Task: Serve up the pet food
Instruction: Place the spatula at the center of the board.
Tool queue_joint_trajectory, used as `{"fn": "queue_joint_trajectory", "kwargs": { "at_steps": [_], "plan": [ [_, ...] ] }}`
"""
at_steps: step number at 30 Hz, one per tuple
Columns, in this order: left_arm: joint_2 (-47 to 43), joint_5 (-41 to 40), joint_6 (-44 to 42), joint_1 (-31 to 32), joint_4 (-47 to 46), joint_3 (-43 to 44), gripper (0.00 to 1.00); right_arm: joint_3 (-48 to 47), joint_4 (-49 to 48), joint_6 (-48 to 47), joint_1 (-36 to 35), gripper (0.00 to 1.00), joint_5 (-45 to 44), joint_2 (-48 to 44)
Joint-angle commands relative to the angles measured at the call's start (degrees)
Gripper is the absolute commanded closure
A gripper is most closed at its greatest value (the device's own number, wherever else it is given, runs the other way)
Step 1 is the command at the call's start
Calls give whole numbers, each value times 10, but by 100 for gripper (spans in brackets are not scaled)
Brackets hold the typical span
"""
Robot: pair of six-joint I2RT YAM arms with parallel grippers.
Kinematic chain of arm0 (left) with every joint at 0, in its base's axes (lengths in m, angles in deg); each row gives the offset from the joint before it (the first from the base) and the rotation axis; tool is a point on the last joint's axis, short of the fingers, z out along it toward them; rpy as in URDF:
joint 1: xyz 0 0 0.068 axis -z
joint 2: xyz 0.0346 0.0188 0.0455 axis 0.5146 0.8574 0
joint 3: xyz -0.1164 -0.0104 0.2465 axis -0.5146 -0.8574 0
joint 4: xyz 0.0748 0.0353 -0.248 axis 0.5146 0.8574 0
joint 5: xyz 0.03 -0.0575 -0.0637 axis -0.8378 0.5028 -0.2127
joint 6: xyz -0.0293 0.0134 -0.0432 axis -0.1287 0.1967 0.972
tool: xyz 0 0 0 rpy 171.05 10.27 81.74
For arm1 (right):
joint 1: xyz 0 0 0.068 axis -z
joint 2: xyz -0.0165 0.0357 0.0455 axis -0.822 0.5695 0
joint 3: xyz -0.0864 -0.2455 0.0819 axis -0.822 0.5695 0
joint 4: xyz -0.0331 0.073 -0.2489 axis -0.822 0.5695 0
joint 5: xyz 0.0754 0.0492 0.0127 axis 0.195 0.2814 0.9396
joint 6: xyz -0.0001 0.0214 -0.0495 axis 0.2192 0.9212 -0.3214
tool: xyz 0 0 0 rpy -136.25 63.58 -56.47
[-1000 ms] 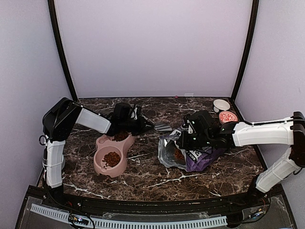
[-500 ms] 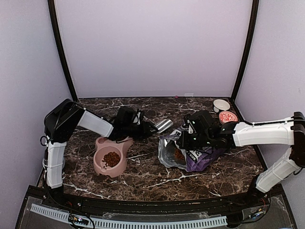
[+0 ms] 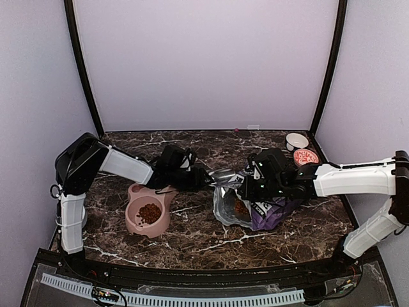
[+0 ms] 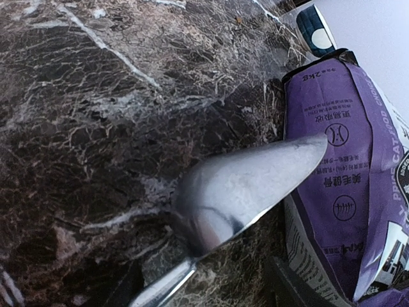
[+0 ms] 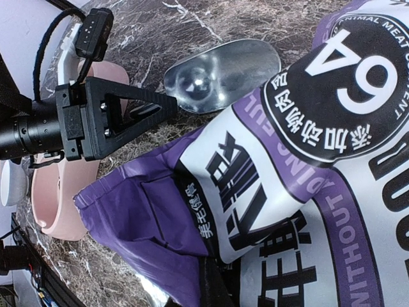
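Observation:
The pet food (image 3: 150,212) lies as brown kibble in the near cup of the pink double bowl (image 3: 135,224); more shows in the open mouth of the purple-and-white bag (image 3: 268,212). A metal scoop (image 3: 222,174) (image 4: 249,185) (image 5: 220,73) rests on the marble just left of the bag. My left gripper (image 3: 203,178) (image 4: 208,288) is open, its fingers (image 5: 128,109) standing apart on either side of the scoop's handle (image 4: 160,288). My right gripper (image 3: 248,185) (image 5: 214,281) is shut on the bag's (image 5: 268,192) top edge, holding its mouth up.
A small white bowl (image 3: 296,141) and a red patterned bowl (image 3: 306,156) sit at the back right corner. The pink bowl (image 5: 51,192) lies to the left of the left gripper. Purple walls and black posts close in the marble table (image 3: 192,236).
My left gripper has opened and let go of the scoop's handle after shifting a little toward the front. The scoop has come down flat beside the bag. The right arm held still.

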Motion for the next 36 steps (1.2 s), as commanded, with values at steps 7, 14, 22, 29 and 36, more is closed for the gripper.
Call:
{"fn": "queue_joint_trajectory", "kwargs": {
  "at_steps": [7,14,22,29,36],
  "plan": [
    [-56,-53,-24,40,99,-19,28,22,33,12,12,100,-31,-24],
    [-60,-97,-57,69,172,-2,23,18,31,10,12,100,-29,-23],
    [-46,-137,-100,93,256,32,12,21,32,10,12,100,-29,-25],
    [-40,-132,-97,111,298,47,4,19,31,10,11,100,-28,-24],
    [-66,-106,-73,122,294,27,4,16,33,7,12,100,-29,-20]
  ]
}}
